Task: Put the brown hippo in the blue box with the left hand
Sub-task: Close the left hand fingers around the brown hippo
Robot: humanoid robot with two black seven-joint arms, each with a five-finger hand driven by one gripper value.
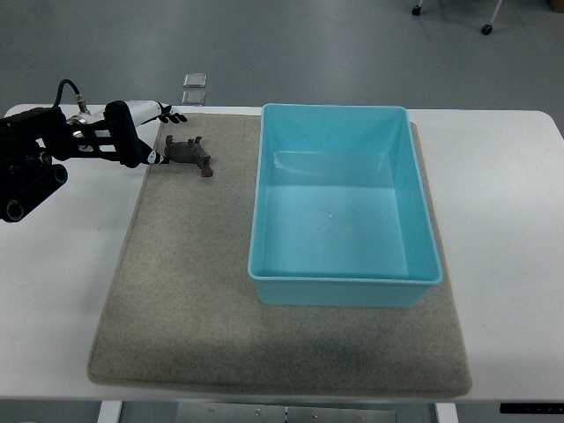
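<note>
A small brown hippo (189, 154) lies on the grey felt mat (194, 291) near its far left corner. The empty blue box (344, 207) sits on the mat to the hippo's right. My left hand (145, 132), white and black, comes in from the picture's left edge and hovers just left of the hippo, fingers spread and pointing toward it, with one fingertip close to the toy's rear. It holds nothing. The right arm does not show.
The mat lies on a white table (502, 203). Two small square tiles (194, 88) rest on the floor beyond the table's far edge. Chair wheels (485, 29) show at the top right.
</note>
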